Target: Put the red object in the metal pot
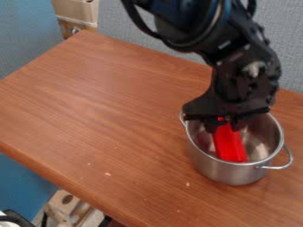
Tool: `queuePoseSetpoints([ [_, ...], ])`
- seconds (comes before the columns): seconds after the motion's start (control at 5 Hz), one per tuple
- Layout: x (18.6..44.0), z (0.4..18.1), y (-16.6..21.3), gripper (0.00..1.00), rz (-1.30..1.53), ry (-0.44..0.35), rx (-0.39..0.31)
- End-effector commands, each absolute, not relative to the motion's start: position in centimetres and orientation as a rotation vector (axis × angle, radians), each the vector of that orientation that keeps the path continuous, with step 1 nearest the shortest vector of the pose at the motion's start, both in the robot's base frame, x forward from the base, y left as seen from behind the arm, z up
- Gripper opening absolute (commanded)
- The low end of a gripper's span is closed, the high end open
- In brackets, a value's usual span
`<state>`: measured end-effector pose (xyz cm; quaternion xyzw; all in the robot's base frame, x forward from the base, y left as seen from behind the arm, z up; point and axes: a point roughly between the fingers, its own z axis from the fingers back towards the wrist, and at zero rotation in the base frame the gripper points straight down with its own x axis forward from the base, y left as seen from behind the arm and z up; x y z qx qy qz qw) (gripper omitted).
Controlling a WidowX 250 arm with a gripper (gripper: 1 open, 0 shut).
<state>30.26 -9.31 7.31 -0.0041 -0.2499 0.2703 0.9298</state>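
The shiny metal pot (268,164) stands on the wooden table at the right, near its back edge. My black gripper (224,122) hangs over the pot's mouth, its fingers reaching just inside the rim. It is shut on the top end of the red object (229,142), a bright red bar that slants down into the pot. The bar's lower end sits low inside the pot, near the bottom; I cannot tell whether it touches. The arm hides the pot's back rim.
The brown wooden table (95,97) stretches to the left and front of the pot. A grey wall rises behind it. A beige box (78,11) is fixed at the back left corner. The table's front edge runs at the lower left, well away from the pot.
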Motion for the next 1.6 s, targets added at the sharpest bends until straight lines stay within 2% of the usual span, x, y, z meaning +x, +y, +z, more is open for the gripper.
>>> queuePoseSetpoints([
  [0.0,30.6,7.2,-9.7,0.0,0.54,-0.553,-0.019],
  [0.2,30.6,6.3,-9.8,0.0,0.534,-0.564,-0.002],
  [0.4,30.4,5.9,-9.7,1.0,0.534,-0.562,0.016],
  [1.4,29.5,5.8,-9.3,1.0,0.524,-0.533,0.119],
])
